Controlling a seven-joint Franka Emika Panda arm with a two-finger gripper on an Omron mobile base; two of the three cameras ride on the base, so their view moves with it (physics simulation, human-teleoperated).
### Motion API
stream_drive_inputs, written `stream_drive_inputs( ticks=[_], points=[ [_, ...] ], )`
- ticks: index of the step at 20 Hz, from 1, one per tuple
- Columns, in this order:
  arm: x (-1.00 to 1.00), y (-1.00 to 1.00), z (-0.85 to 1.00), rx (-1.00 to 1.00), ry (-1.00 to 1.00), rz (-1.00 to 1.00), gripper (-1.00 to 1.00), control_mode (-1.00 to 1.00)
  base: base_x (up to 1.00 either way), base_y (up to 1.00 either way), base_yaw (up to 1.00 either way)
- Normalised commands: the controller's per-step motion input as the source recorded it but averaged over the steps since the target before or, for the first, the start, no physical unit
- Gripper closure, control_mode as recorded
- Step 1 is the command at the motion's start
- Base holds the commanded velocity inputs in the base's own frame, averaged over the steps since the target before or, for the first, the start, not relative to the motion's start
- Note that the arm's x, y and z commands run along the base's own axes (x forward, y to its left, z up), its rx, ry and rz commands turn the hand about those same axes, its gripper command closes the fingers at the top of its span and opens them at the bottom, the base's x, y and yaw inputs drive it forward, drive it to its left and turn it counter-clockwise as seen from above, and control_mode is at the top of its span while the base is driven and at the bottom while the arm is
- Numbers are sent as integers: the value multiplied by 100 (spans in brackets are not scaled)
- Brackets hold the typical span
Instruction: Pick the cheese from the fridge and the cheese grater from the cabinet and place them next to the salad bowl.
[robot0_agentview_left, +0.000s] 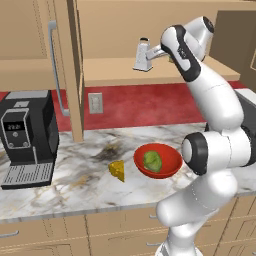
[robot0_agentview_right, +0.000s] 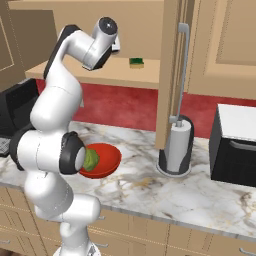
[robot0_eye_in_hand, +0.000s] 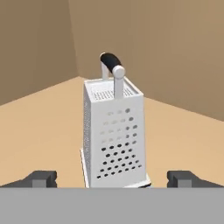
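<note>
- End effector reaches into the open cabinet, level with its shelf. Fingertips stand wide apart, one each side of the cheese grater, not touching it. Nothing is held.
- Cheese grater stands upright on the tan cabinet shelf, dark handle on top, wider at the base. In the hand view it sits centred between the two tips, just ahead of them. In the left base view it shows at the shelf's front part, just left of the hand.
- Cheese, a small yellow wedge, lies on the marble counter, just left of the salad bowl, near but apart from it.
- Salad bowl is red and shallow, with a green lump inside; it sits on the counter in front of the arm's lower joints, which partly hide it in the right base view.
- Cabinet door stands open, edge-on, its long bar handle facing left.
- Green-and-yellow sponge rests on the cabinet shelf, well right of the hand in the right base view.
- Black coffee machine is at the counter's left end; grey paper-towel roll stands upright on its holder, right of the bowl.
</note>
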Motion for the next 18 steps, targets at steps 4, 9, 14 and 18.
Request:
stream_drive_inputs(
  ticks=[4, 9, 14, 18],
  points=[
    [21, 7, -1, -1, 6, 0, -100, -100, 0, 0, 0],
    [17, 9, -5, -3, 2, 0, -100, -100, 0, 0, 0],
    [16, 6, -9, -5, 0, 1, -100, -100, 0, 0, 0],
    [18, 2, -13, -4, 2, 2, -100, -100, 0, 0, 0]
  ],
)
